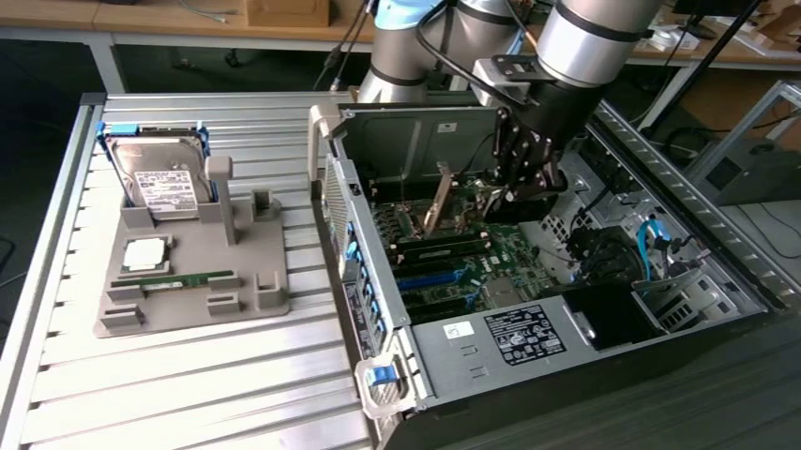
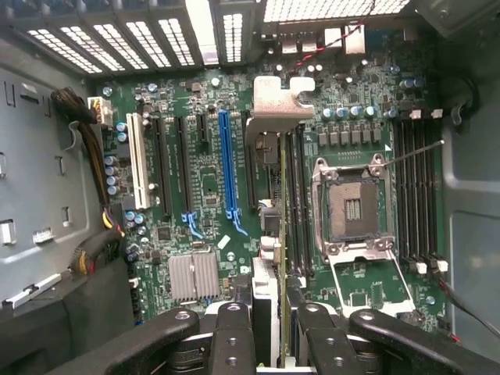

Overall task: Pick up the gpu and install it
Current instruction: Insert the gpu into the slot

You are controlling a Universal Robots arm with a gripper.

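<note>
step in hand: the install, not the pick. your end effector point(image 1: 507, 192) is down inside the open computer case point(image 1: 375, 309), upper middle of the exterior view, and it's clamped on the gpu point(image 1: 437, 202). in the wrist view the inner fingers point(image 2: 234, 336) sit either side of the card's edge, and the gpu point(image 2: 273, 156) runs away from them over the motherboard point(image 2: 203, 180). so it's gripping the card, not empty.

where the card is: edge-on to the wrist camera, its silvery bracket point(image 2: 275, 98) at the far end, toward the rear grilles point(image 2: 94, 43) of the case. it lies between the blue slot point(image 2: 226, 164) and the cpu socket point(image 2: 351, 207), just beside the long black slots point(image 2: 301, 203). in the exterior view it looks tilted, not square to the board. can't tell if its lower edge touches a slot, or which slot it's lined up with. my read is it's not seated yet.

off to the exterior view's left, the grey holder point(image 1: 269, 281) on the desk point(image 1: 188, 394) carries the hard drive point(image 1: 163, 178) and the green memory stick point(image 1: 175, 279), well apart from the arm.

what the next move calls for, as i judge it:
- take the tilt out.
- get the card's edge straight over one slot along its whole length.
- get the bracket meeting the rear opening.
- push evenly, square to the board.

keep the grip firm. a card this thin will likely twist or skid off the slot if you press it crooked. watch the cpu socket side, it's close.
</note>
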